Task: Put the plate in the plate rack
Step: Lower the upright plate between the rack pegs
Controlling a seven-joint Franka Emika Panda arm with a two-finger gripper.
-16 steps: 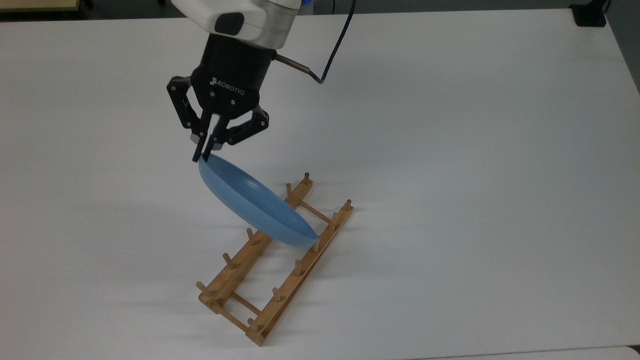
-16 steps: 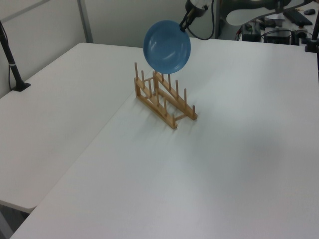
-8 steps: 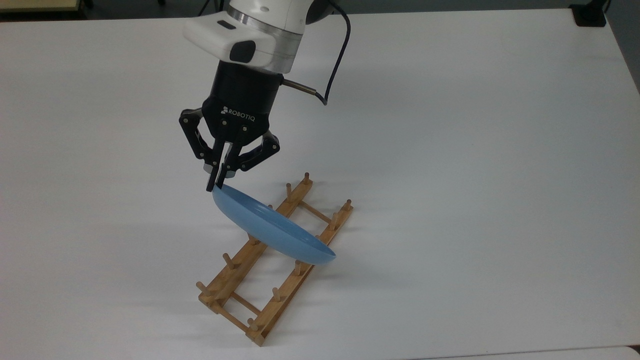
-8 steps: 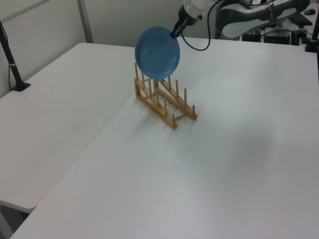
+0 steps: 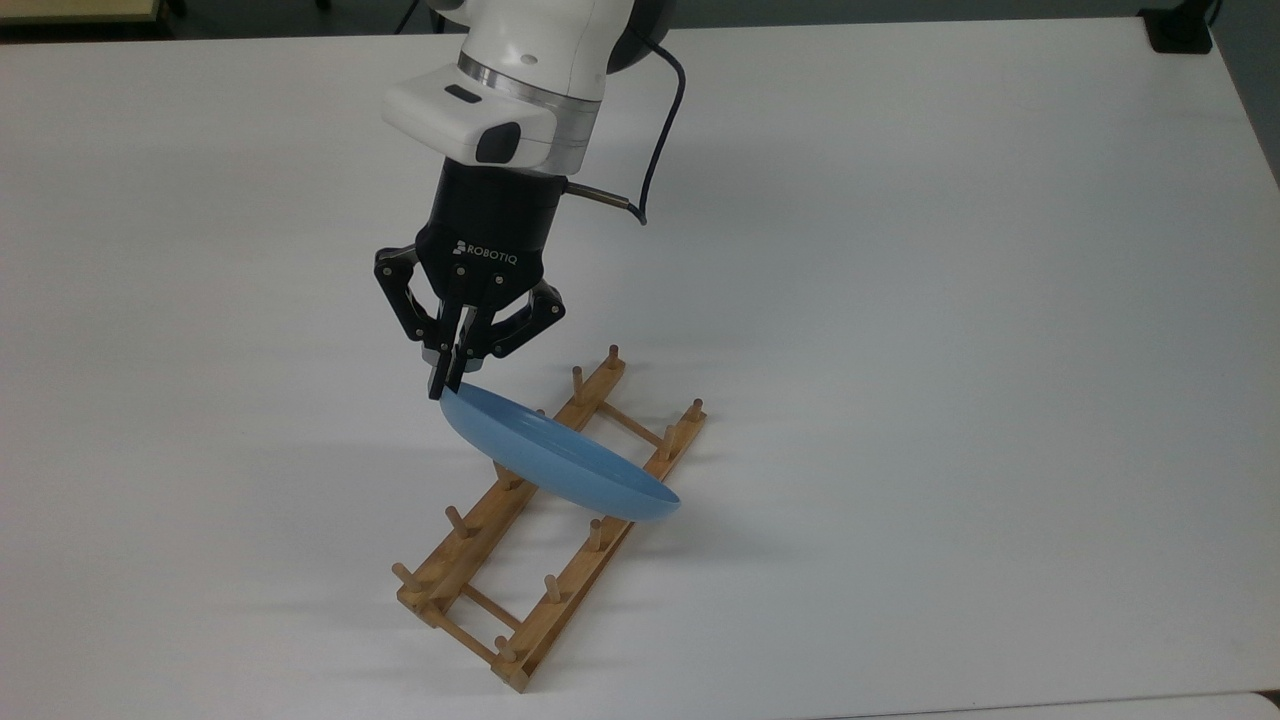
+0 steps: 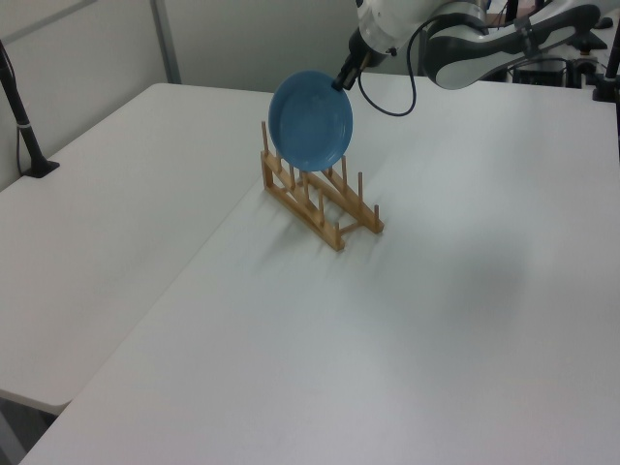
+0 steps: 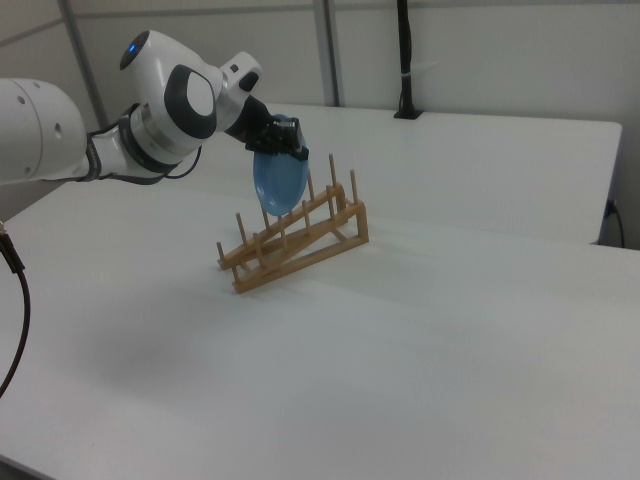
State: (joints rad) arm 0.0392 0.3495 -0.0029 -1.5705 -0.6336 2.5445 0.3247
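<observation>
over the plate rack (image 5: pixel 560 505) — the end effector (image 5: pixel 447 385) grips the tilted plate (image 5: pixel 560 460) by its rim.

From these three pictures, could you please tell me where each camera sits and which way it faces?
Top view: high above the table's near edge, looking down at the rack; the gripper, wrist and cable show.
Left view: raised beside the table, looking along the rack, with the plate face-on; the arm enters at the left view's top right.
Right view: raised at the opposite side, looking across at the rack; the arm reaches in from the right view's left.
All three share the plate held over the rack.
</observation>
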